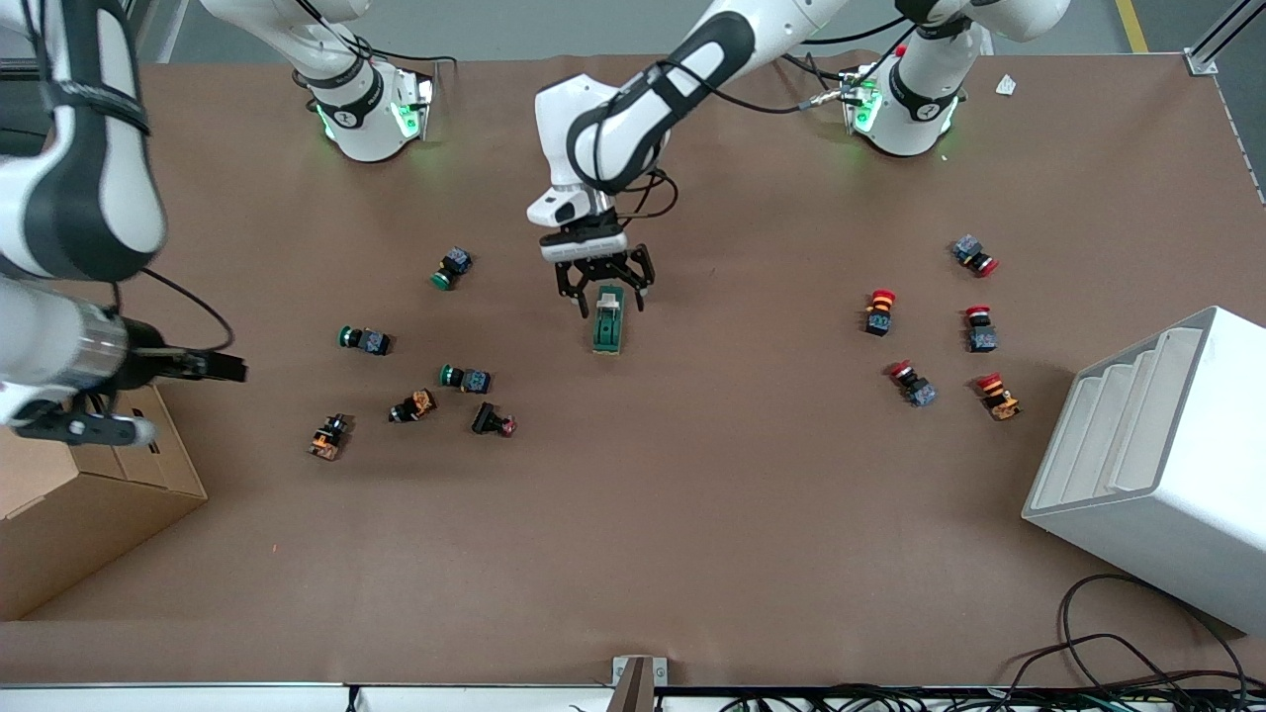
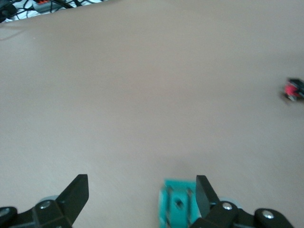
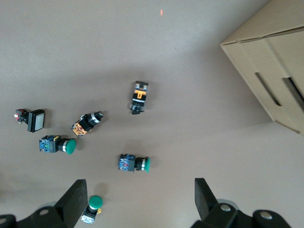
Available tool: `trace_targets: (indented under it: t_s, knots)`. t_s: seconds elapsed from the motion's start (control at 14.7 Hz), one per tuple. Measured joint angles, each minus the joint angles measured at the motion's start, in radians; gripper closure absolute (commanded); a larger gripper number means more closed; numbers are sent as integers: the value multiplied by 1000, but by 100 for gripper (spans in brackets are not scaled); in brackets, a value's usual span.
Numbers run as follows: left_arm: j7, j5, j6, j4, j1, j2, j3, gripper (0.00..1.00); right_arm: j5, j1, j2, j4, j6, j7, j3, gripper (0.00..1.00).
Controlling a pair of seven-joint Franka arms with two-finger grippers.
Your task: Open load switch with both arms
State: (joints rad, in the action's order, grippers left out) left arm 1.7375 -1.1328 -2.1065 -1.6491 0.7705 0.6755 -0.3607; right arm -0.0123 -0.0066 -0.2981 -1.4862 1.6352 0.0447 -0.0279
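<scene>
The load switch, a dark green block with a white lever piece, lies on the brown table near its middle. My left gripper hangs open just over it, fingers spread to either side. In the left wrist view the load switch sits close beside one fingertip, off the middle of the left gripper. My right gripper is up in the air over the right arm's end of the table, beside a cardboard box. It is open, and in the right wrist view the right gripper has only table and a green push button beneath it.
Several green, orange and black push buttons lie scattered toward the right arm's end. Several red push buttons lie toward the left arm's end. A white stepped rack and a cardboard box stand at the table's two ends.
</scene>
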Motion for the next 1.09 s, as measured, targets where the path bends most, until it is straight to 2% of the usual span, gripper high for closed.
trace_targets:
  t_s: [0.54,0.75,1.09]
  knots:
    - [-258,237,-2,106,-209,-104,0,0,4,-30,64,-3,-6,-72,8,0]
    - [-434,327,2,130,-296,-142,1,0,5,-28,76,-3,-8,-73,12,0]
    - [-689,485,109,194,-411,-196,0,0,6,11,87,-3,-9,-73,-14,0]
